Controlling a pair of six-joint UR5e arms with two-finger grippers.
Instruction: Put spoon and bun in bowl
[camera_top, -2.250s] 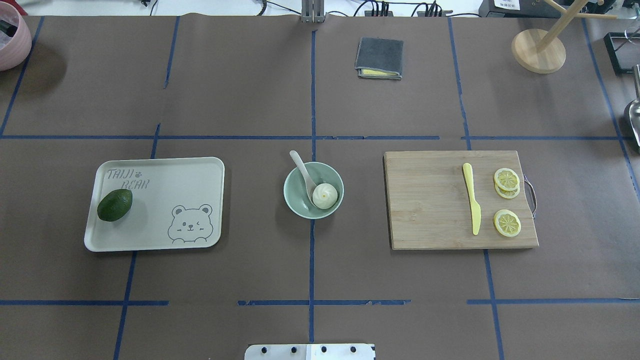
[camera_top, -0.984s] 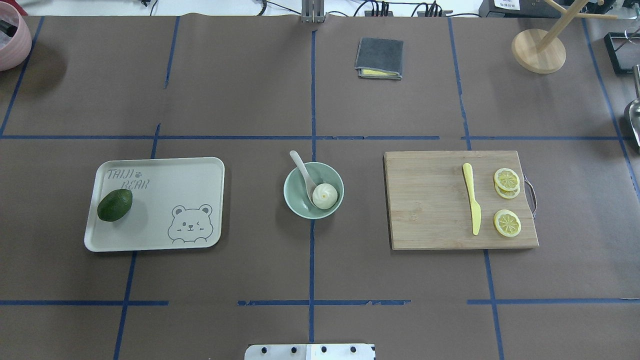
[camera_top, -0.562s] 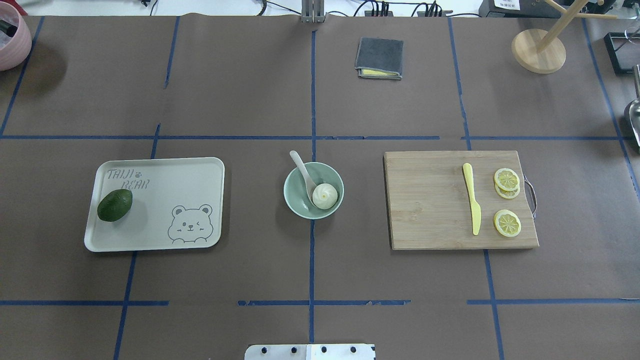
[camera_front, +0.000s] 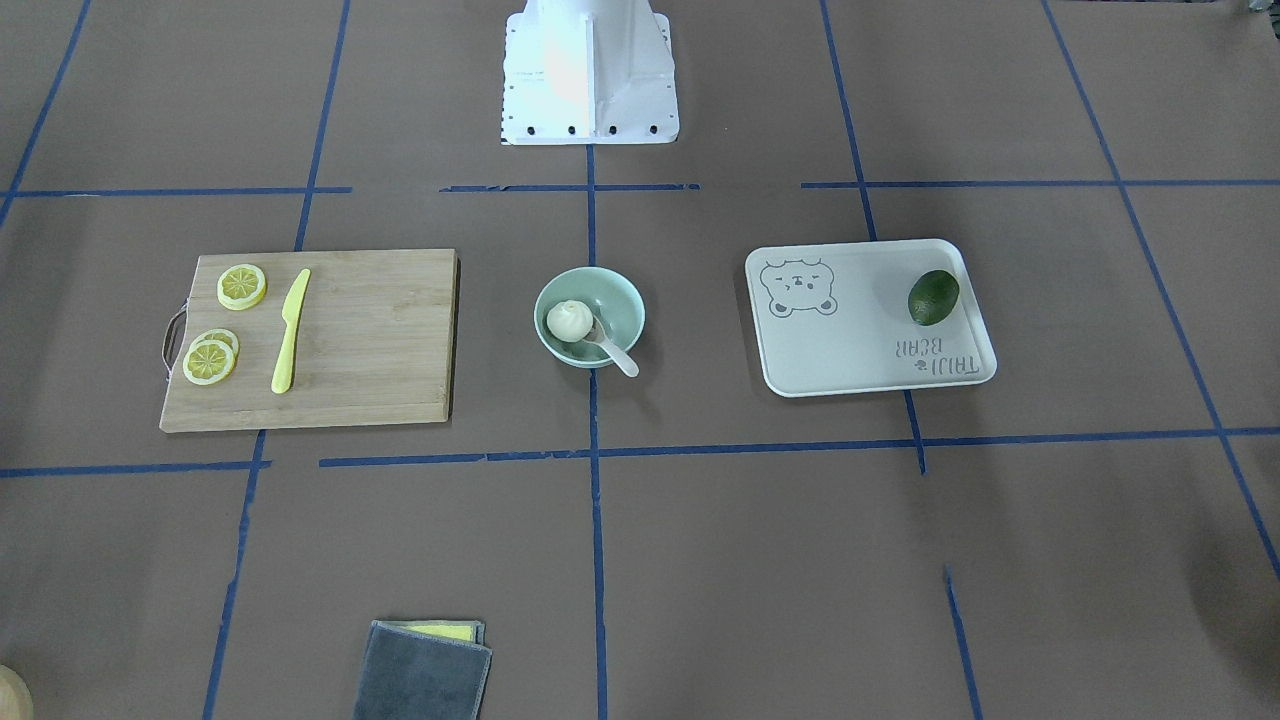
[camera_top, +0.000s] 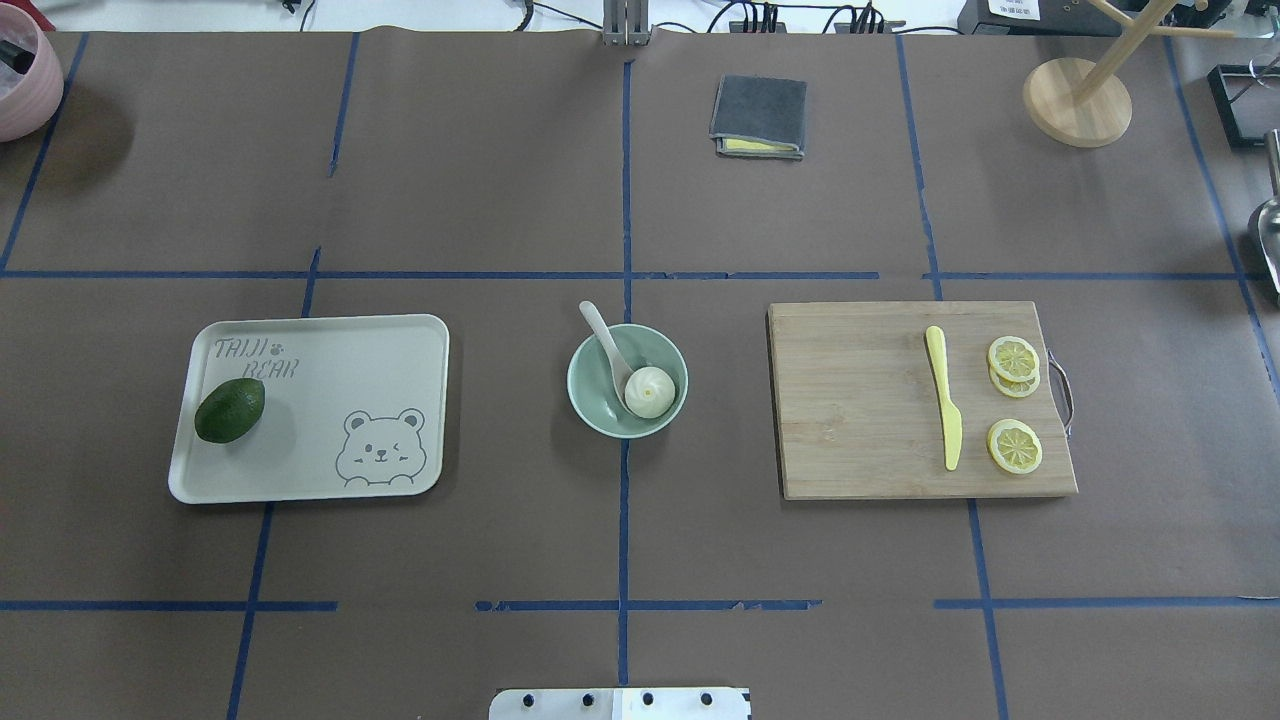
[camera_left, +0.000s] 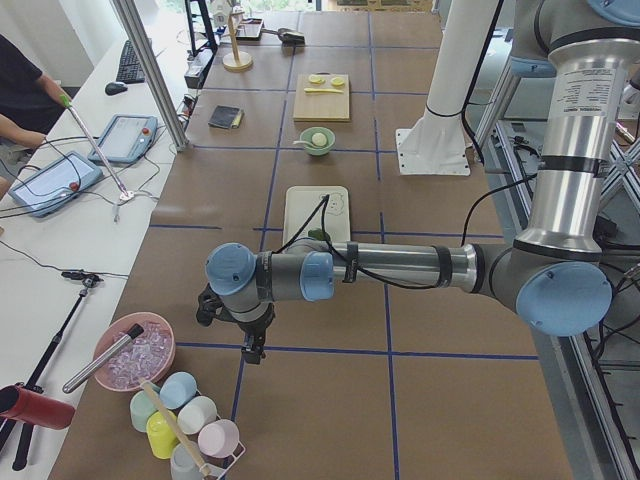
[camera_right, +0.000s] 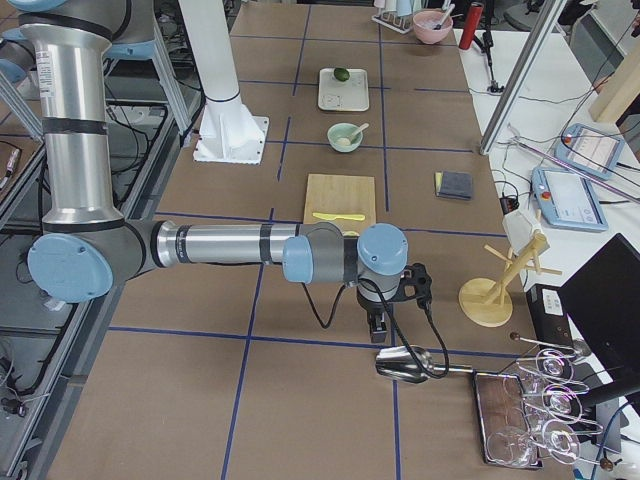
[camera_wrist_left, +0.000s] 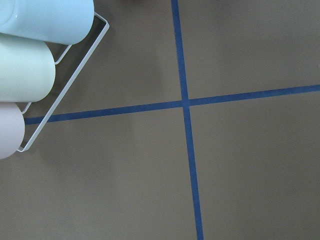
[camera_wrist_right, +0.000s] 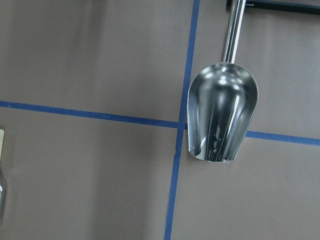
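Note:
The pale mint-green bowl (camera_top: 592, 388) stands at the table's middle, also in the front-facing view (camera_front: 618, 303). The white pleated bun (camera_top: 650, 391) sits inside it on its right side. The off-white spoon (camera_top: 603, 340) lies in the bowl with its scoop beside the bun and its handle over the far-left rim. My left gripper (camera_left: 247, 345) hangs over the table's left end, far from the bowl. My right gripper (camera_right: 378, 330) hangs over the right end. Both are open. Neither wrist view shows fingers.
A bear tray (camera_top: 330, 350) with an avocado (camera_top: 229, 409) lies left of the bowl. A cutting board (camera_top: 850, 400) with a yellow knife (camera_top: 944, 410) and lemon slices (camera_top: 1013, 357) lies right. A metal scoop (camera_wrist_right: 222, 117) lies under my right wrist, racked cups (camera_wrist_left: 30, 65) under my left.

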